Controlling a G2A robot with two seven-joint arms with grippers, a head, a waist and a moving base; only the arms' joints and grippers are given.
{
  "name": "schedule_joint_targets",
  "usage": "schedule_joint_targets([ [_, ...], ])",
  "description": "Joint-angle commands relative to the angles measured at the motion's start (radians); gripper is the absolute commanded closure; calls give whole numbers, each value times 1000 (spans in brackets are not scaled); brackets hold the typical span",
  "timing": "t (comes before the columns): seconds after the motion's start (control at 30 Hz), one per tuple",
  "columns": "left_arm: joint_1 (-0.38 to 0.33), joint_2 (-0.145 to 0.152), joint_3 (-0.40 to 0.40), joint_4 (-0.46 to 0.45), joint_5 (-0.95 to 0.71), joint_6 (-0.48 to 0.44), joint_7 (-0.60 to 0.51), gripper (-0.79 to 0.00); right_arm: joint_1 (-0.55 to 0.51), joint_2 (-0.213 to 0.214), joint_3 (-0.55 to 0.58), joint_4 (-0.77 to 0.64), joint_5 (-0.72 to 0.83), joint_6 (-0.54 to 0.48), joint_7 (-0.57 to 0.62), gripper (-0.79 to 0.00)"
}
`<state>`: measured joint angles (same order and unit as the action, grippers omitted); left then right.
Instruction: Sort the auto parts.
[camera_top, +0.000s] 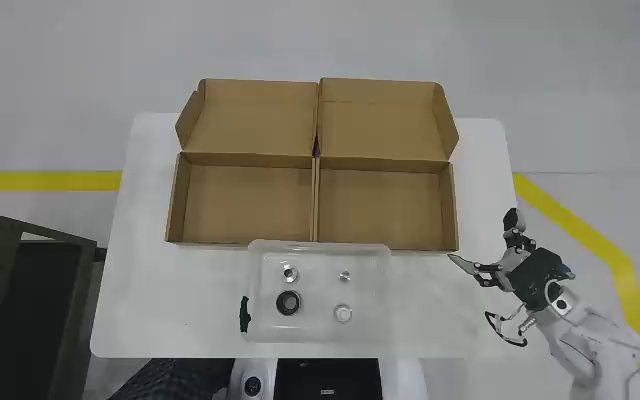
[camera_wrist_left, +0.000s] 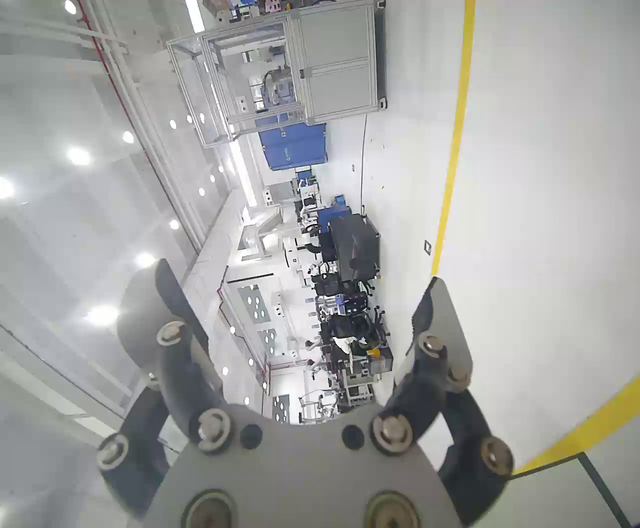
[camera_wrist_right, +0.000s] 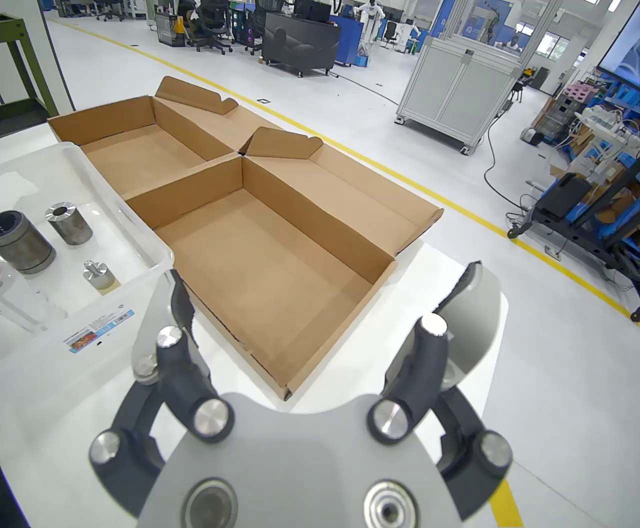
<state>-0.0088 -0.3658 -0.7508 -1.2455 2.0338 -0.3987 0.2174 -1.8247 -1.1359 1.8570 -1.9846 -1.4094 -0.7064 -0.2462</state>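
Overhead, a white bench (camera_top: 150, 250) carries two open cardboard boxes side by side, the left box (camera_top: 240, 205) and the right box (camera_top: 380, 208), their lids folded back on the far side. Just in front of them, touching their near walls, sits a clear plastic tray (camera_top: 370, 250) holding the auto parts: a steel cylinder (camera_top: 288, 271), a small stud (camera_top: 344, 273), a black bushing (camera_top: 289, 302) and a white ring (camera_top: 343, 314), all apart from one another. The right pincer (camera_top: 480, 292) hangs over the bench's right edge, beside the tray, its fingers spread and holding nothing.

From the left wrist, the left pincer (camera_wrist_left: 297, 280) is also released and holds nothing. It faces out into the workshop, with a white floor and a yellow line (camera_wrist_left: 452, 150) beyond it.

From the right wrist, the spread fingers frame the right box's near corner. The tray lies just beside that box, and the cylinder, stud and bushing stand upright inside it.
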Motion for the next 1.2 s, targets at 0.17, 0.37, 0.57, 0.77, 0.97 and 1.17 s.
schedule_joint_targets([
  [0.17,0,0,0,0,0,0,0,-785,0,0,0,0,0,0,0,-785],
  [0.37,0,0,0,0,0,0,0,-785,0,0,0,0,0,0,0,-785],
  [0.57,0,0,0,0,0,0,0,-784,0,0,0,0,0,0,0,-784],
  [0.77,0,0,0,0,0,0,0,-784,0,0,0,0,0,0,0,-785],
  [0.97,0,0,0,0,0,0,0,-785,33,6,-33,-4,15,-71,48,-785],
  [1.17,0,0,0,0,0,0,0,-785,82,20,-78,-37,-5,-212,144,-785],
])
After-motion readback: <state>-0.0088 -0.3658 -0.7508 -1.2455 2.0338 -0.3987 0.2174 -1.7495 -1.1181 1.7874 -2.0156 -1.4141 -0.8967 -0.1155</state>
